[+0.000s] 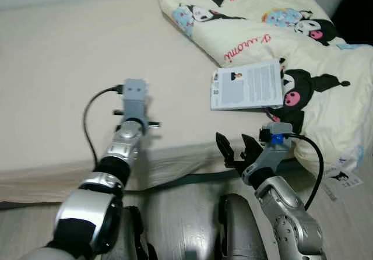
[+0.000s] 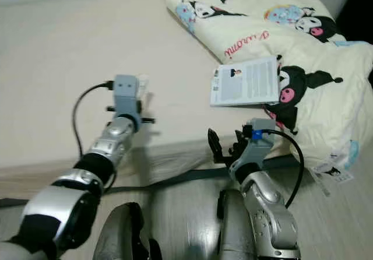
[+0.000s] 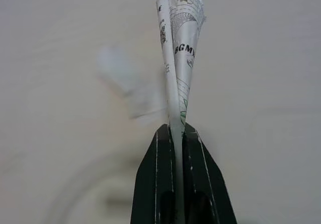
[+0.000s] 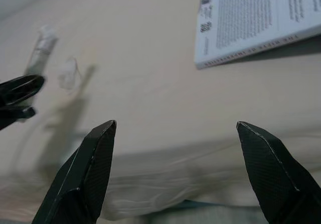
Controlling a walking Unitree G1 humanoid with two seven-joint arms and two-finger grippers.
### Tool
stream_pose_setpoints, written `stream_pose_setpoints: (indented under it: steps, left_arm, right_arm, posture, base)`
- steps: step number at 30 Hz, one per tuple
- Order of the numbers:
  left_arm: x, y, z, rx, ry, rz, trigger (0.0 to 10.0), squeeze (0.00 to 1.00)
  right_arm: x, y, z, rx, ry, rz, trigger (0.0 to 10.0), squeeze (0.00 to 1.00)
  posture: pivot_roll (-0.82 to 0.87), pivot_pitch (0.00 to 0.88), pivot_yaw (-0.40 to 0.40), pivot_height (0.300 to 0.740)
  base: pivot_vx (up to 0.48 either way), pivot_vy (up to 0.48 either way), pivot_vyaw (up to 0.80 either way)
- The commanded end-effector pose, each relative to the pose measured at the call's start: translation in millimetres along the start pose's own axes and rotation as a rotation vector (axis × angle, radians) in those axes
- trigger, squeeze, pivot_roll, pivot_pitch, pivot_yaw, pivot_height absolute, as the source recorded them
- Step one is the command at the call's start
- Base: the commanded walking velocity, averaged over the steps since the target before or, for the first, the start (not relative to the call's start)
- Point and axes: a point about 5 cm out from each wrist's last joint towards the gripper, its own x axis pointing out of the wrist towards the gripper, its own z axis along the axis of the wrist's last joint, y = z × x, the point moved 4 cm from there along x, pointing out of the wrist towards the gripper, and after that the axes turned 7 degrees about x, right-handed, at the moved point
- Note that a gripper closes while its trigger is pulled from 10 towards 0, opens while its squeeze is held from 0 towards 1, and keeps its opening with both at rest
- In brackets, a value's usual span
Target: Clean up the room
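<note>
Over a cream-sheeted bed (image 1: pixel 52 67), the robot's left gripper (image 3: pixel 176 128) pinches a crumpled, printed paper wrapper (image 3: pixel 179 43) between pressed-together fingers. The right gripper (image 4: pixel 175 148) hovers spread wide at the mattress edge, near a white paperback book (image 1: pixel 247 85) resting against a cartoon-print quilt (image 1: pixel 303 15). The hold looks thin; a quick swing could shake the wrapper loose.

Through the right wrist camera I see my right gripper (image 4: pixel 178 171) with its two long black fingers spread wide over a cream-coloured bed sheet (image 4: pixel 145 83). A white printed book with black text (image 4: pixel 256 23) lies tilted beyond them, propped partly on a quilt. Off to one side the black tips of my left gripper (image 4: pixel 17 96) pinch a folded strip of white paper (image 4: pixel 41 48).
</note>
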Motion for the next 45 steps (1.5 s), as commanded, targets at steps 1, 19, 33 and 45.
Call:
stream_pose_setpoints:
  steps: [1,19,33,45]
  left_arm:
    - [-1.1,13.2,-16.6,0.024,0.06,0.046,10.0,0.0]
    - [-40.2,138.3,-66.1,-0.039,0.035,0.289,10.0,0.0]
    - [-84.1,82.5,-122.4,-0.126,0.118,0.158,10.0,0.0]
    - [-102.6,42.5,-129.0,-0.18,0.148,0.043,10.0,0.0]
  right_arm:
    - [0.9,4.1,1.4,0.01,-0.002,0.008,10.0,0.0]
    - [49.1,5.1,26.6,-0.057,-0.04,0.137,10.0,0.0]
    - [70.5,0.6,39.2,-0.105,-0.042,0.152,10.0,0.0]
    - [67.1,-26.2,22.8,-0.129,0.003,0.064,10.0,0.0]
  posture:
    - [-0.14,0.389,0.096,0.575]
    - [-0.02,0.255,0.015,0.575]
    - [-0.02,0.174,-0.03,0.575]
    - [-0.03,0.178,-0.035,0.575]
  base:
    - [0.0,0.0,0.0]
    - [0.0,0.0,0.6]
    - [0.0,0.0,0.77]
    - [0.0,0.0,0.78]
